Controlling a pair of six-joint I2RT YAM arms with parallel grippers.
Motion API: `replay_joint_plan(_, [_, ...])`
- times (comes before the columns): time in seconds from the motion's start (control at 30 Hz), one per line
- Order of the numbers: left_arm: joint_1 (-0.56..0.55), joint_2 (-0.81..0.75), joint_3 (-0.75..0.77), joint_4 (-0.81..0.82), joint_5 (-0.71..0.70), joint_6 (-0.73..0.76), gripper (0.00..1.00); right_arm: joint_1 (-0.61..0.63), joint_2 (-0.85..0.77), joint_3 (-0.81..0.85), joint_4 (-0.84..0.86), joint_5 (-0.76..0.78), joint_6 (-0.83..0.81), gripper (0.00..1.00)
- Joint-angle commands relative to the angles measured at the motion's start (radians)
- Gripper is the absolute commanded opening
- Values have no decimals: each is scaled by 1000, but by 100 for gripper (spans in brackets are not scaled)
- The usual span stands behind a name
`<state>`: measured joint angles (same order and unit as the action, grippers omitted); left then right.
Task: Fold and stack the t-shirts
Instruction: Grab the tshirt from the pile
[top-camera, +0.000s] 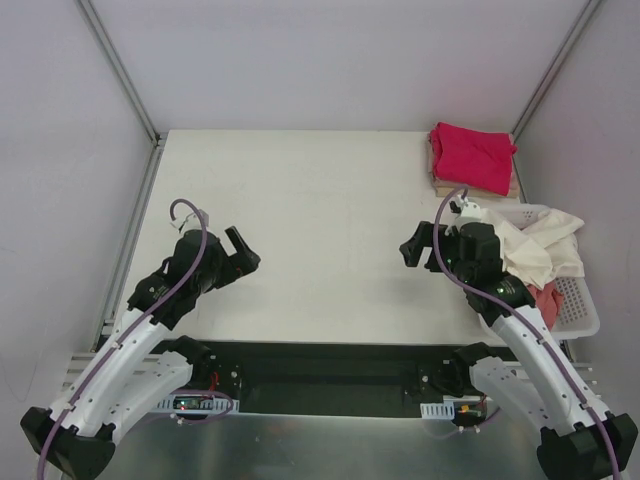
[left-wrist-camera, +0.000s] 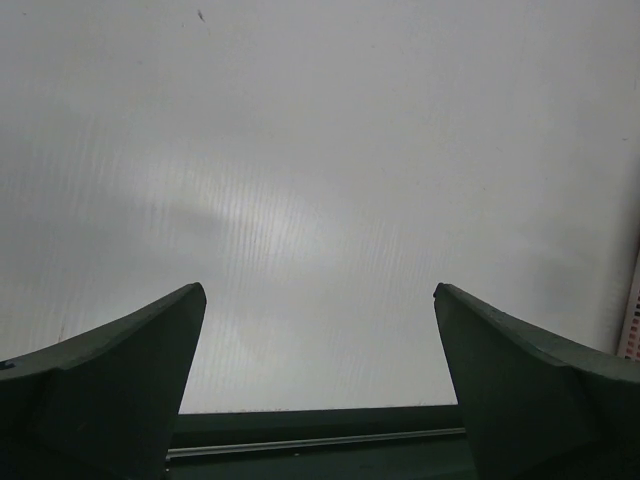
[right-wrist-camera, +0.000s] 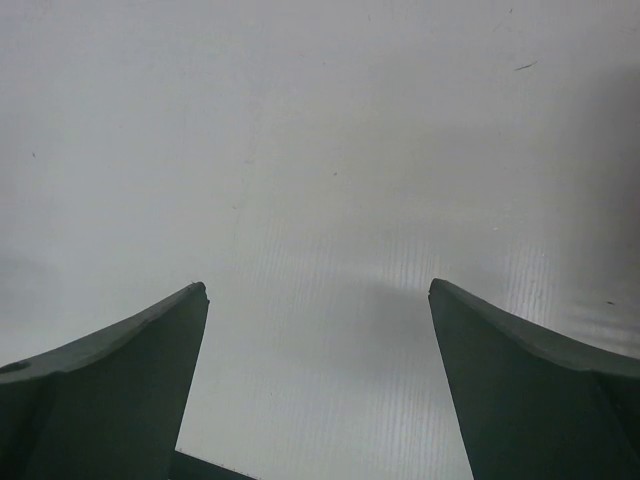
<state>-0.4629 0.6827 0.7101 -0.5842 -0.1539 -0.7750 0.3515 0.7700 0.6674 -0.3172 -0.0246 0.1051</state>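
A folded magenta-red t-shirt (top-camera: 472, 155) lies on a tan one (top-camera: 438, 170) at the table's far right corner. A crumpled cream t-shirt (top-camera: 535, 248) spills over the white basket (top-camera: 580, 305), with a salmon-pink one (top-camera: 544, 299) under it. My left gripper (top-camera: 243, 252) is open and empty over the bare table at the left; its wrist view (left-wrist-camera: 320, 290) shows only table between the fingers. My right gripper (top-camera: 412, 246) is open and empty just left of the basket; its wrist view (right-wrist-camera: 318, 288) shows only bare table.
The white table (top-camera: 320, 210) is bounded by grey walls with metal rails at the left and back corners. The basket stands at the right edge near the right arm. A black strip runs along the near edge between the arm bases.
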Motion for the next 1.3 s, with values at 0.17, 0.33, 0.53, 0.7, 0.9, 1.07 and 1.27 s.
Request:
replay_joint_plan(0.17, [9,81,29,-25,10,-21,99,4,-32,80,-36,0,-10,97])
replay_joint_plan(0.33, [9,110,22,-23,-1,-23,99,0,-41,139,-141,277,-10,97])
replay_joint_plan(0.53, [9,87,0,-23,-24,-6,99,-214,52,325,-384,545,44,97])
replay_joint_plan(0.7, [9,80,-6,-23,-36,3,99,-466,164,409,-448,407,64,97])
replay_joint_plan(0.9, [9,80,-24,-22,-53,-4,99,-560,336,445,-424,281,30,97])
replay_joint_plan(1.07, [9,95,-21,-22,-42,8,99,-560,461,440,-346,201,16,93])
replay_joint_plan(1.27, [9,94,-29,-23,-29,11,99,-562,459,500,-355,273,47,12])
